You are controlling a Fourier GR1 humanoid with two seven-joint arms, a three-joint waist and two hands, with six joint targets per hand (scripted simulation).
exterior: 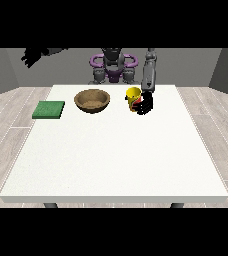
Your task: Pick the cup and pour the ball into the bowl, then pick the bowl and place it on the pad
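A yellow cup (132, 96) with a red patch on its side stands upright on the white table (116, 160), right of centre near the far edge. The hand at the view's right (145, 103) is down beside the cup, its black fingers curled against the cup's right side. A brown wooden bowl (92, 100) sits to the cup's left. Further left, by the table's left edge, lies a flat green pad (49, 109). The hand at the view's left (32, 56) hangs high in the air, beyond the table's left side. The ball is hidden from view.
The robot's torso (113, 67) stands behind the table's far edge. A broad stretch of white tabletop lies between the objects and the near edge. Grey wood floor surrounds the table.
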